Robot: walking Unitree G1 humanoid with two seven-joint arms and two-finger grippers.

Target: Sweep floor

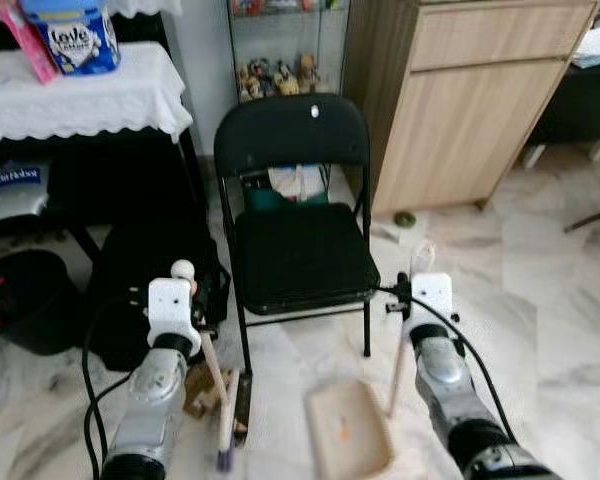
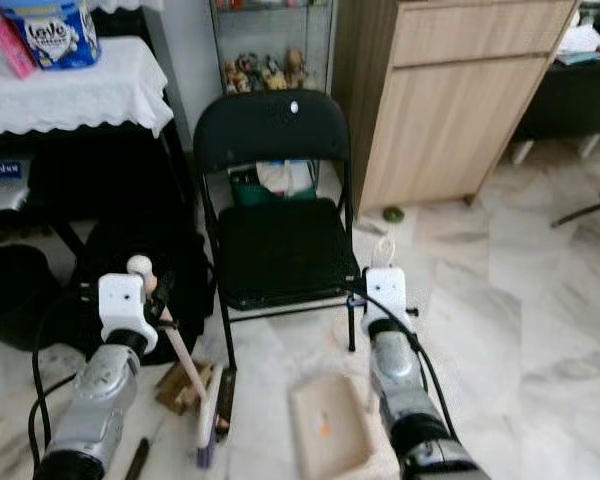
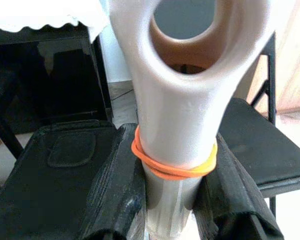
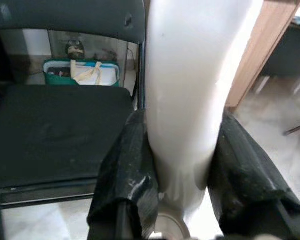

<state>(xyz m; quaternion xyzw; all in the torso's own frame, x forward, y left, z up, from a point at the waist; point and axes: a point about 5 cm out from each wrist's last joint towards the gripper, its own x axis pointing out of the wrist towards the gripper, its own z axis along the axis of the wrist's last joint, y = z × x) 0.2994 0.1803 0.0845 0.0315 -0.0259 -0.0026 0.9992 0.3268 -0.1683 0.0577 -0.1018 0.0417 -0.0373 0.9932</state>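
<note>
While the left gripper (image 3: 172, 200) clamps the broom (image 1: 220, 400) by its smooth cream handle, ringed by an orange rubber band (image 3: 172, 167), the brush end rests on the marble floor (image 1: 540, 300) beside wooden scraps (image 1: 202, 392). The right gripper (image 4: 182, 185) grips the dustpan (image 1: 350, 428) by its pale handle; the shallow beige pan holds a small orange speck. Just beyond stands a black folding chair (image 1: 298, 250) with a padded seat.
</note>
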